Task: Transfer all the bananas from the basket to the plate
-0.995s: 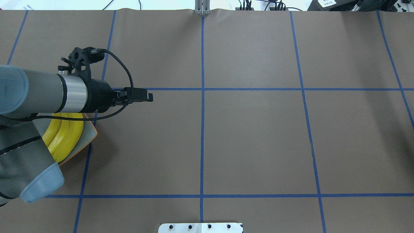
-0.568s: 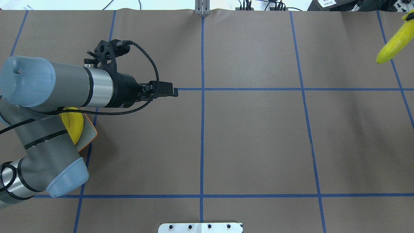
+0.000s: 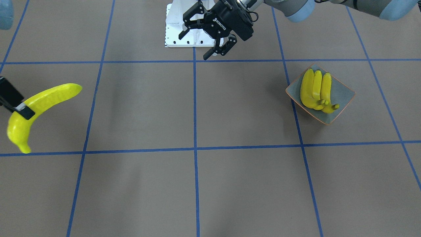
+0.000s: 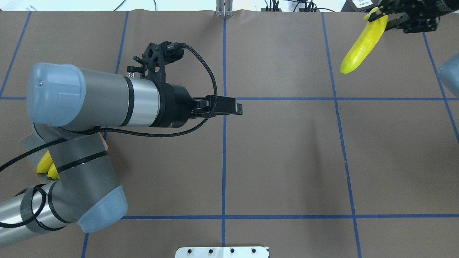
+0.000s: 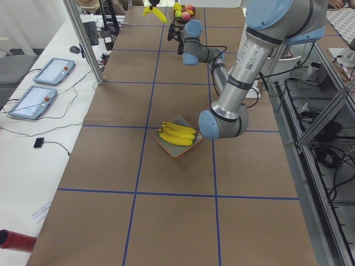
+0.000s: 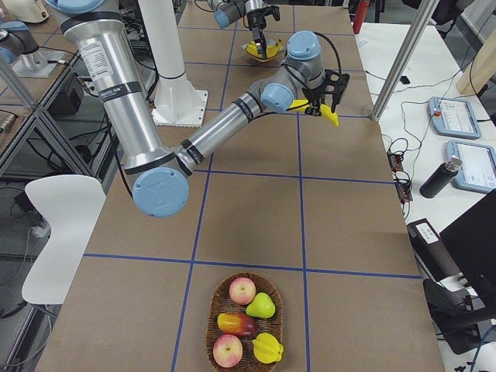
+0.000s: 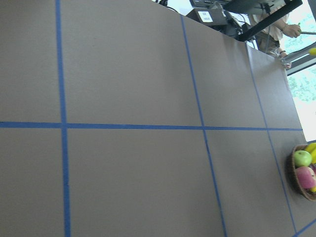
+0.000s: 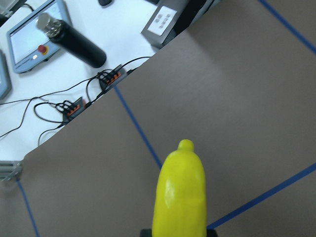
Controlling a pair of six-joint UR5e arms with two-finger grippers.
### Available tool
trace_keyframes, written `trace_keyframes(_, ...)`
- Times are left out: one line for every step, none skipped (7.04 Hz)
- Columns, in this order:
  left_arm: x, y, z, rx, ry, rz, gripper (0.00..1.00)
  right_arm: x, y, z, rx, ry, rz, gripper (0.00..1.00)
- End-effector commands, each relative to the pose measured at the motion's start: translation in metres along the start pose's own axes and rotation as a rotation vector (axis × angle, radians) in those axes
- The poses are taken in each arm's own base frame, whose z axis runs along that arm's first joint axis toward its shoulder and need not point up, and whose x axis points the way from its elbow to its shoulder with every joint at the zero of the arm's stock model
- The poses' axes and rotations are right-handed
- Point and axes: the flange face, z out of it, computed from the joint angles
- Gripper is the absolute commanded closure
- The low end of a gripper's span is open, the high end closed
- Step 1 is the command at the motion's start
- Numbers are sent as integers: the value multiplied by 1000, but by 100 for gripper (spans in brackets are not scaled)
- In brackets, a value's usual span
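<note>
The table point(image 4: 287, 161) is covered in brown paper marked into squares by blue tape lines. The left arm point(image 4: 89, 96) reaches from the table's left end toward its middle. Its hand point(image 3: 194, 46) hangs above the surface there, fingers spread wide with nothing between them.

The right arm point(image 6: 232, 116) stretches out across the right half of the table toward the operators' long edge. Its hand point(image 4: 382, 18) is clamped on one banana point(image 4: 362, 46) around its middle. That banana hangs in the air clear of the table, its free tip pointing down and toward the table's middle.

The basket point(image 6: 211, 318) stands at the table's right end, about midway between the long edges. It holds two reddish apples, a green pear, an orange-red fruit and a lumpy yellow piece that may be another fruit; its kind is hard to make out.

The plate point(image 3: 343, 93) sits in the table's left half, set cornerwise to the tape lines, well apart from the basket and from the carried banana. In the overhead view the left arm hides most of it. Three bananas point(image 3: 315, 89) lie on it side by side, touching one another, their stems together toward the corner nearest the operators' edge.
</note>
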Motion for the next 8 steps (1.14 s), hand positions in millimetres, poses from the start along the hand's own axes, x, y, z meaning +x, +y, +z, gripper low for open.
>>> trace_keyframes(22, 28, 2, -26, 143, 30, 0, -32, 59, 26, -108, -126, -105, 100)
trace_keyframes(24, 37, 7, -44, 148, 27, 0, -56, 88, 21, -147, -173, -68, 100)
trace_keyframes(22, 39, 11, -50, 142, 25, 0, -82, 108, 9, -168, -217, -46, 100)
trace_keyframes(22, 39, 11, -51, 143, 23, 0, -91, 135, 12, -192, -236, -58, 100)
trace_keyframes(21, 39, 11, -49, 141, 24, 0, -101, 164, 19, -191, -255, -44, 100)
trace_keyframes(22, 39, 10, -48, 144, 25, 0, -111, 184, 27, -176, -273, -48, 100)
trace_keyframes(23, 38, 10, -48, 146, 26, 0, -114, 194, 34, -171, -275, -51, 100)
trace_keyframes(24, 38, 10, -47, 147, 26, 0, -122, 201, 33, -179, -289, -60, 100)
